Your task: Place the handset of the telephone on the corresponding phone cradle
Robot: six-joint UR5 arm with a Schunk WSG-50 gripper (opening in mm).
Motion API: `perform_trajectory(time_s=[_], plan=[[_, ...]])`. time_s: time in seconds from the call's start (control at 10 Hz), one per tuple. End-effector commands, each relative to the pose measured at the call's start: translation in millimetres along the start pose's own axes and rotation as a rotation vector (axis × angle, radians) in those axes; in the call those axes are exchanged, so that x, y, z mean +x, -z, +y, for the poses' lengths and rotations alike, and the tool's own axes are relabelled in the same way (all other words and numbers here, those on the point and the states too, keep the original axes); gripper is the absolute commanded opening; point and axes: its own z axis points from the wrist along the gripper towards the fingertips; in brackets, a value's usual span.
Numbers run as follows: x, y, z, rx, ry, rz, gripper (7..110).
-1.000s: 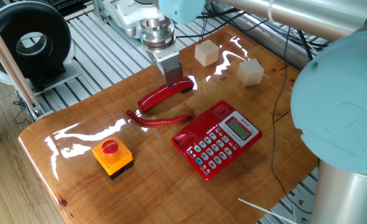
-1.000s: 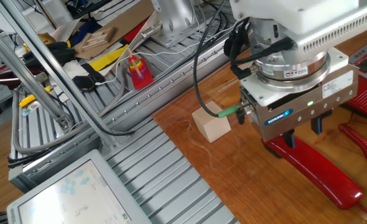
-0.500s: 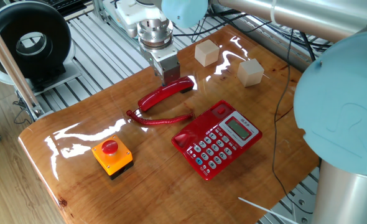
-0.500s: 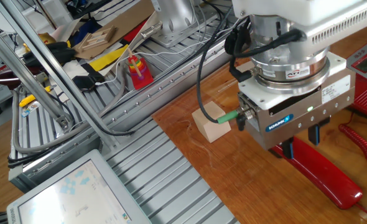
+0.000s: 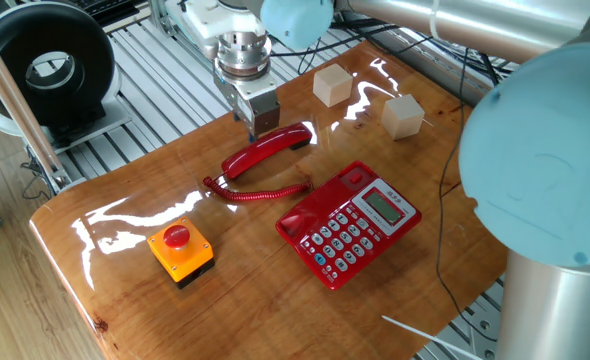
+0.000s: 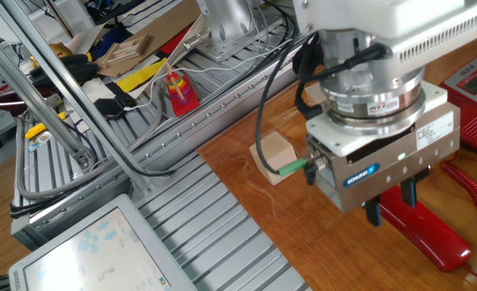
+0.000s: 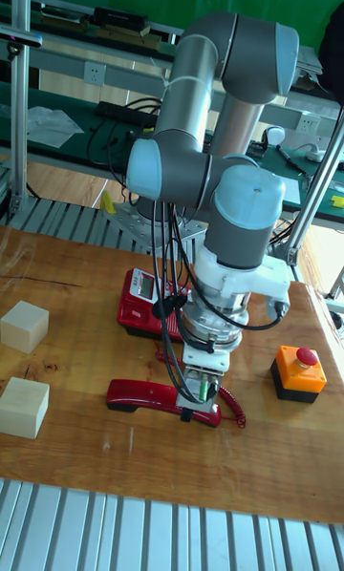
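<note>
The red handset lies flat on the wooden table, its coiled cord trailing to the red telephone. The phone cradle, the recessed strip along the phone's upper-left edge, holds nothing. My gripper points straight down at the handset's far side, near its middle. In the other fixed view the gripper is open, its two dark fingers apart and the handset showing between and below them. The tall fixed view puts the gripper low over the handset.
An orange box with a red button stands front left of the phone. Two wooden cubes sit at the back of the table, one cube close beside the gripper. Metal rails and cables border the table.
The gripper has slid from the handset's end toward its middle and slightly off to the far side. The handset and phone have not moved.
</note>
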Motion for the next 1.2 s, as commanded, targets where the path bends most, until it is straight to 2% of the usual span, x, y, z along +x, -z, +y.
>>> perform_trajectory(time_s=[0.0,0.1,0.2,0.4,0.7,0.8,1.1], plan=[[-3.4,-4.9,7.8,-0.041,0.048,-0.028,66],[-4.6,-7.4,13.3,-0.050,0.056,-0.032,66],[-3.9,-11.5,16.7,-0.053,0.062,-0.026,88],[-1.9,-24.9,28.9,-0.055,0.057,-0.019,88],[17.5,-34.6,39.9,-0.065,0.067,0.009,88],[22.0,-34.9,41.8,-0.071,0.067,0.016,66],[31.6,-39.5,39.3,-0.061,0.072,0.018,66]])
